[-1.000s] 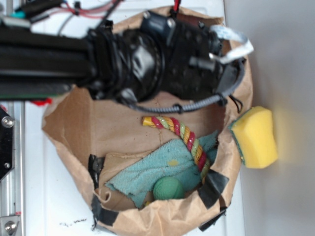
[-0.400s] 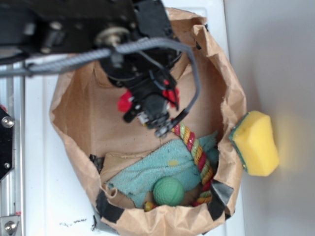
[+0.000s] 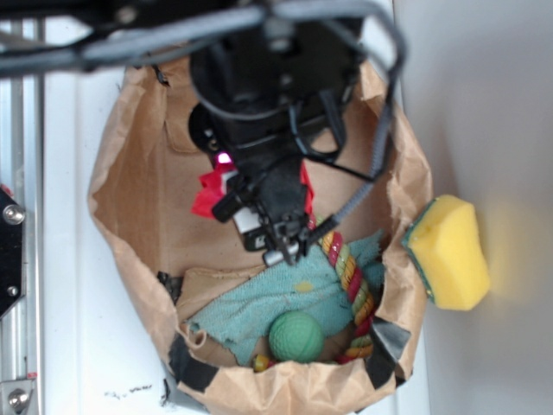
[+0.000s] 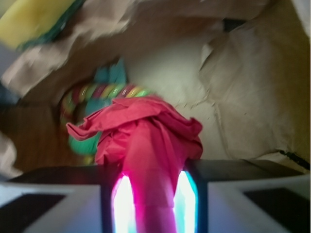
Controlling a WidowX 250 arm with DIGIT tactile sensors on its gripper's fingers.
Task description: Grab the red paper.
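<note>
Gripper (image 4: 151, 194) clamped on the red paper (image 4: 146, 141), the crumpled wad pinched between its jaws inside the brown paper bag (image 3: 130, 173). Beyond it on the bag floor lie a striped rope (image 3: 350, 277), a teal cloth (image 3: 259, 303) and a green ball (image 3: 295, 335). Outside, touching the bag's rim, sits a yellow sponge (image 3: 449, 251).

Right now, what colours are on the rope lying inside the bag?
The rope is striped red, yellow and green, clearest in the exterior view.
</note>
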